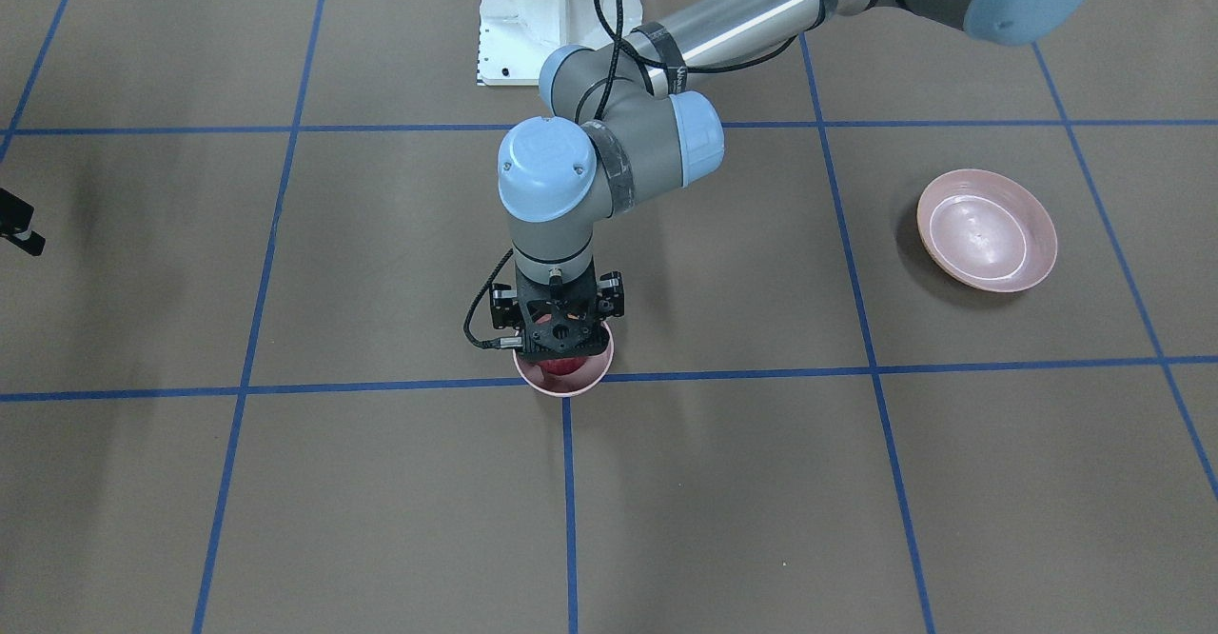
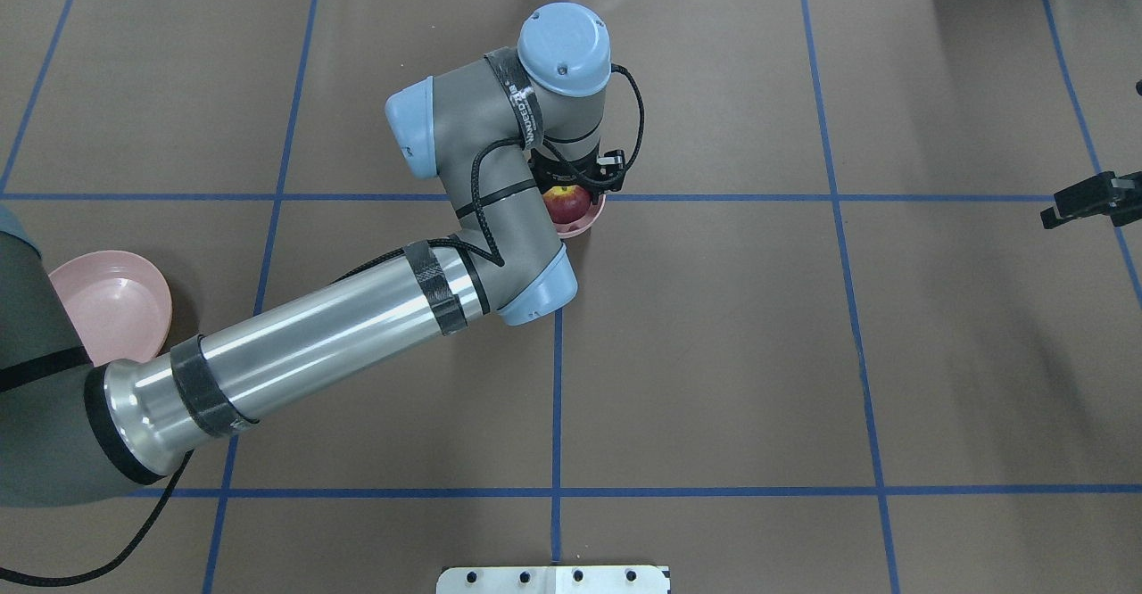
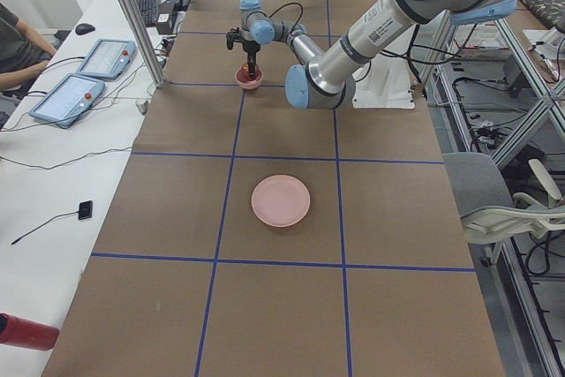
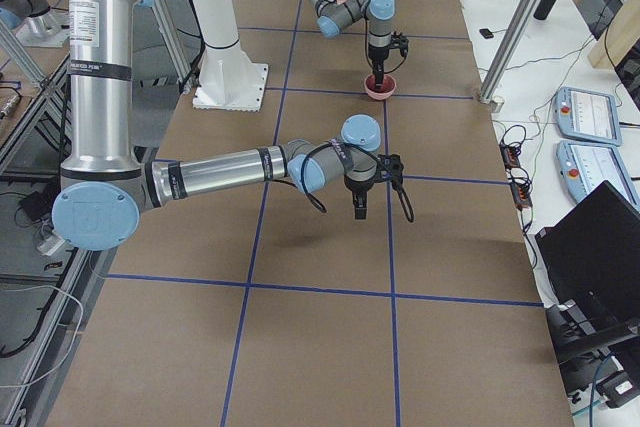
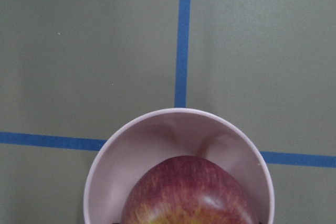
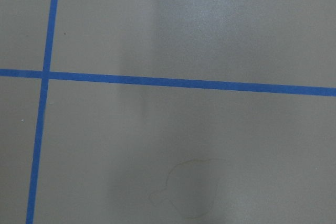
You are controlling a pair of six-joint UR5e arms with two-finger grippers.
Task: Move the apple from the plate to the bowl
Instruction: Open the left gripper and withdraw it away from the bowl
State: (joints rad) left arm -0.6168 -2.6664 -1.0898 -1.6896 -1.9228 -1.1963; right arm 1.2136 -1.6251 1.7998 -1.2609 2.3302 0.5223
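Observation:
The dark red apple sits inside the small, deep pink bowl at a crossing of blue tape lines. My left gripper points straight down right over the apple and the bowl. Its fingers are mostly hidden by its own body, so I cannot tell whether they hold the apple. The wide, shallow pink plate lies empty well off to my left. My right gripper hangs over bare table far to the right with nothing in it; its fingers do not show clearly.
The table is brown and marked with a grid of blue tape. The robot's white base stands at the table's near edge. In the exterior left view an operator's panels lie beside the table.

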